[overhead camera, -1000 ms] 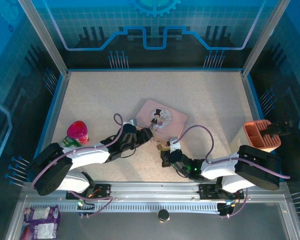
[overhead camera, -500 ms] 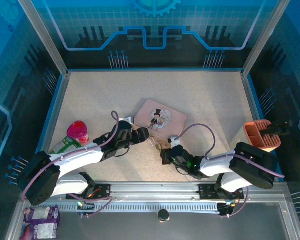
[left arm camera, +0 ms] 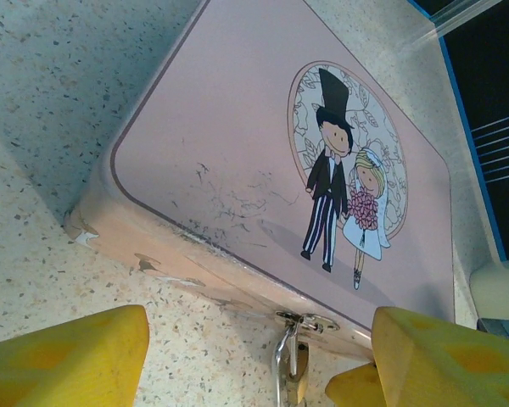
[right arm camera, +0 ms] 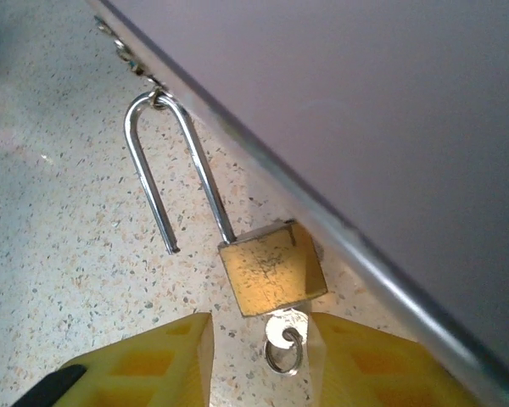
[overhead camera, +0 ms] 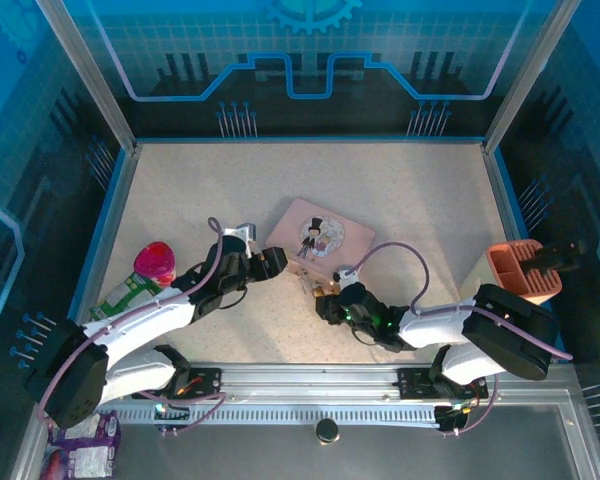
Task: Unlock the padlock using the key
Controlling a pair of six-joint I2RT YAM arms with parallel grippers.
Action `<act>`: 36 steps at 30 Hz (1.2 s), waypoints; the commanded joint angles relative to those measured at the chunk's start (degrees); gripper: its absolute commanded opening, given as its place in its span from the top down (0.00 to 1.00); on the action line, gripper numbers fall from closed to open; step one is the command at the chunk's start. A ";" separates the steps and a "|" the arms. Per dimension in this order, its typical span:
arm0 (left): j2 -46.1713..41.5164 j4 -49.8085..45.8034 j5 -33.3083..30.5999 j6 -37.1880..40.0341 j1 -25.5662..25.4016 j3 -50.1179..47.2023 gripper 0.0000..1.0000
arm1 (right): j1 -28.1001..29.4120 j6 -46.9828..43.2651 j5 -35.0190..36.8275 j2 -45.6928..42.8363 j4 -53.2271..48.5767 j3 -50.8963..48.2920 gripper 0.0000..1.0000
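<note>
Brass is what you see first: the padlock (right arm camera: 271, 278) lies on the speckled table (right arm camera: 59, 237) just ahead of your right gripper (right arm camera: 261, 332). The key (right arm camera: 286, 325) sits in its underside and hangs between the two yellow fingers (right arm camera: 153, 365). Those fingers are released. There is clear space on the key's left, and on its right you cannot tell if it touches. The shackle (right arm camera: 144, 161) stands sprung, one leg in the body and the other ending free beside it. Its bend is hooked through the hasp (right arm camera: 157, 97) on the near edge of the pink tin (right arm camera: 365, 102), which runs along the right of that gripper.

Your left gripper (left arm camera: 259, 339) faces the same tin (left arm camera: 237, 153) from the other side, spread wide and holding nothing. The padlock (left arm camera: 293, 373) dangles from the hasp just ahead, between its fingers (left arm camera: 68, 356).

From above, both grippers (overhead camera: 270, 262) (overhead camera: 330, 300) flank the padlock (overhead camera: 320, 290) at the tin's (overhead camera: 325, 240) near edge.
</note>
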 commanded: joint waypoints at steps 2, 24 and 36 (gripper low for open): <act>-1.50 -2.09 2.11 3.37 0.87 0.37 0.29 | -2.50 -5.29 -1.49 0.82 -2.85 3.65 0.62; -0.92 -1.67 3.74 3.71 2.14 -0.40 0.27 | -9.07 -4.22 -12.31 10.53 -4.99 9.41 0.64; 6.12 -5.91 2.76 8.75 3.37 8.26 0.27 | -8.91 -0.62 -13.10 11.50 -2.19 8.88 0.74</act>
